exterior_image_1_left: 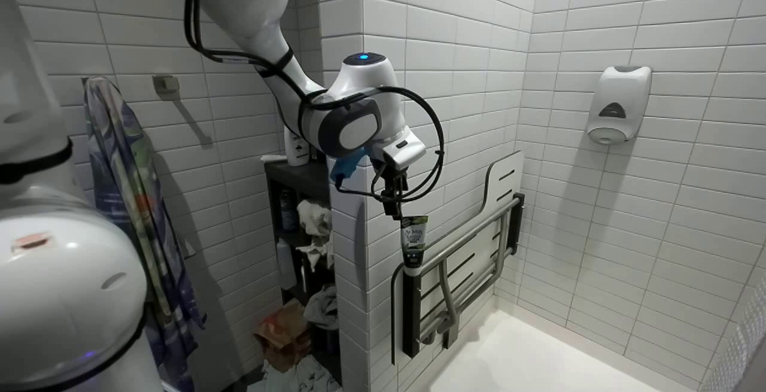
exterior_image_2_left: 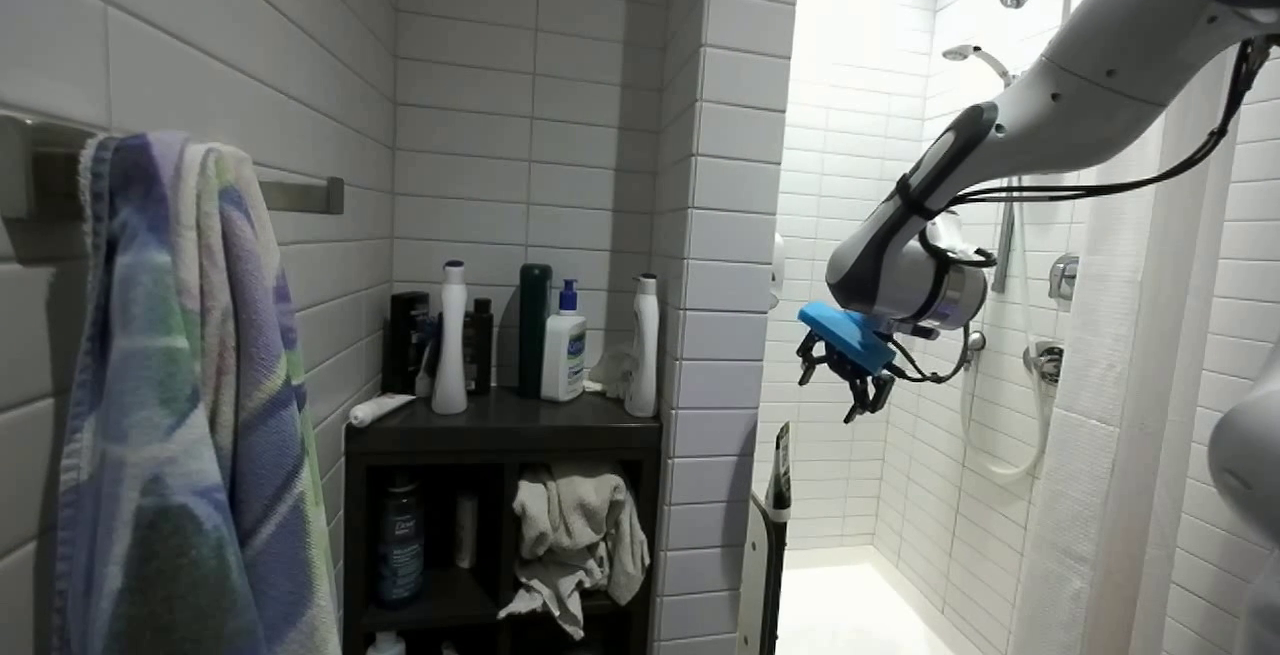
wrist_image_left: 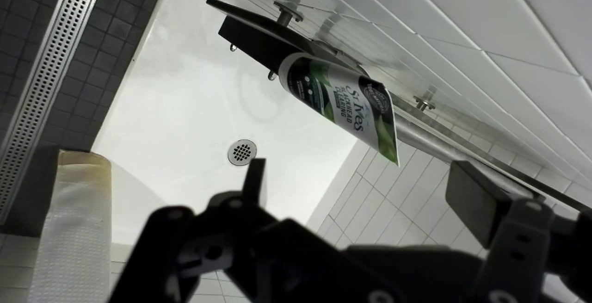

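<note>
Squeeze tube [exterior_image_1_left: 414, 241], lettered St Ives, is recorded just right of and below centre in an exterior view: nearly upright, cap down, apparently carried by the dark upright bracket [exterior_image_1_left: 412, 314] of the folded wall seat [exterior_image_1_left: 462, 252]. In the wrist view the tube is found right of centre in the upper half, farther up the frame than the jaws. Jaws are spread well apart with no object between them, and no contact with the tube is shown. In an exterior view, with the robot arm [exterior_image_2_left: 1090, 85] extended from the upper right, the jaws are seen above and to the right of the tube, separated from it. Progress, as judged: the tube is supported without help from the jaws; no grip, closure or lift is made at this moment. Whether an approach or a withdrawal is concerned cannot be told from these frames. Also noted: soap dispenser [exterior_image_1_left: 619, 105], upper right in an exterior view; floor drain [wrist_image_left: 242, 152], just left of and below centre in the wrist view.
</note>
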You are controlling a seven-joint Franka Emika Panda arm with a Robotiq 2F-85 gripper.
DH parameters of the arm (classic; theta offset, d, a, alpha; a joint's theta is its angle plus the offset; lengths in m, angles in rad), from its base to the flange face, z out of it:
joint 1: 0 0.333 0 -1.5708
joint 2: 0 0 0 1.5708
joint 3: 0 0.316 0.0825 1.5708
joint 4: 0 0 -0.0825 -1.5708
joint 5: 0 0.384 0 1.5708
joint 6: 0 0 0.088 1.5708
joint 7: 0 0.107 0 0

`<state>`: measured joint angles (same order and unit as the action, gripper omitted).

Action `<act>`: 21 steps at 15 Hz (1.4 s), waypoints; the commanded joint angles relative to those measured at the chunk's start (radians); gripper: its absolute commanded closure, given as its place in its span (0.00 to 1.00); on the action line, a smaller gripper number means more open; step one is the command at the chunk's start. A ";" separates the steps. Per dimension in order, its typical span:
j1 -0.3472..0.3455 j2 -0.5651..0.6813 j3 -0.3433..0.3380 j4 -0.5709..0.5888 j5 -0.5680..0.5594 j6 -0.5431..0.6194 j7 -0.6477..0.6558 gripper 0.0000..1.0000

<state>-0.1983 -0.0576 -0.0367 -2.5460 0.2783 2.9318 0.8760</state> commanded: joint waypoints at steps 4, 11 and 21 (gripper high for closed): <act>0.048 0.090 -0.035 0.083 0.058 -0.005 -0.002 0.00; 0.058 0.157 -0.049 0.156 0.084 -0.019 -0.012 0.00; 0.072 0.223 -0.045 0.235 0.145 -0.053 -0.022 0.00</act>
<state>-0.1342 0.1419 -0.0730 -2.3499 0.3876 2.9058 0.8712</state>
